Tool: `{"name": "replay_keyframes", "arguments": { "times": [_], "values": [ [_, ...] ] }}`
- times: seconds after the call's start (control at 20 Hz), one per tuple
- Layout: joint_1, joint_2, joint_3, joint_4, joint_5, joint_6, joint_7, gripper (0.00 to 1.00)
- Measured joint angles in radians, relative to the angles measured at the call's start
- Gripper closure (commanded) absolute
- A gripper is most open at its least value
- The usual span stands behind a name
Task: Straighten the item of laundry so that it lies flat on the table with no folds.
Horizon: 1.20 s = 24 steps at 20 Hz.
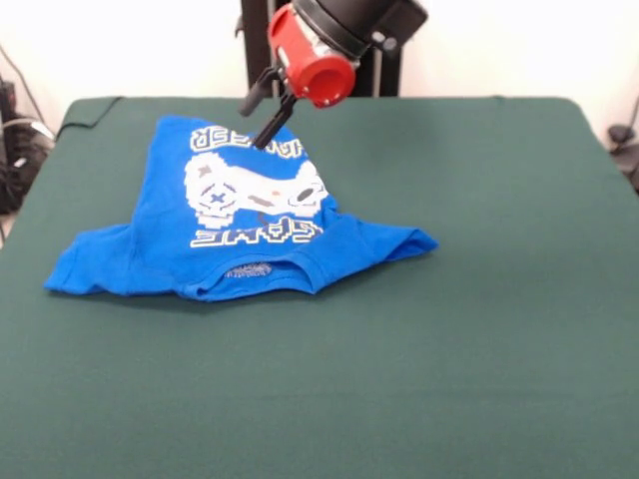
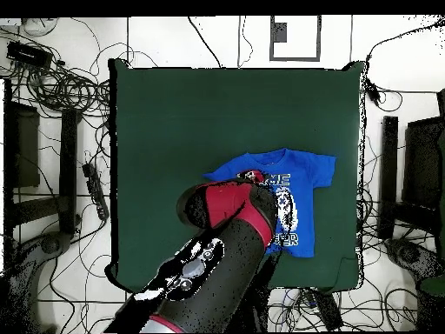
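Note:
The item of laundry (image 1: 150,249), a bright blue T-shirt with a white game controller print, lies print up on the left half of the green table (image 1: 479,319). Its collar faces the near edge. One sleeve spreads out to the left. The right sleeve and side are bunched into folds. My gripper (image 1: 268,128) hangs at a slant in the air over the shirt's near part, above the lettering. In the overhead view the arm (image 2: 228,228) covers the gripper and part of the shirt (image 2: 306,170), which lies near the table's (image 2: 200,122) right edge.
Green cloth stretches wide to the right of the shirt and in front of it in the front view. Cables (image 2: 65,87) and dark equipment (image 2: 21,146) lie on the floor around the table. The arm's red housing (image 1: 312,58) hangs over the table.

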Motion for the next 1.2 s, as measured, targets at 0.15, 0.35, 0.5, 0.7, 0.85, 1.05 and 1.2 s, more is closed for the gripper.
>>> {"name": "replay_keyframes", "arguments": {
  "times": [0.15,0.35,0.5,0.7,0.85,1.05,1.2],
  "values": [
    [-0.012,-0.02,0.0,0.0,-0.018,0.0,0.0,0.0],
    [-0.034,-0.055,-0.001,0.0,-0.041,0.0,0.0,0.0],
    [-0.043,-0.073,-0.001,-0.001,-0.053,0.0,0.0,0.0],
    [-0.04,-0.071,-0.001,-0.006,-0.059,0.0,0.0,0.0],
    [-0.033,-0.056,0.0,-0.014,-0.059,0.0,0.0,0.0],
    [-0.017,-0.028,-0.001,-0.027,-0.058,0.0,0.0,0.0],
    [-0.007,-0.011,0.0,-0.036,-0.058,0.0,0.0,0.0]
  ]
}}
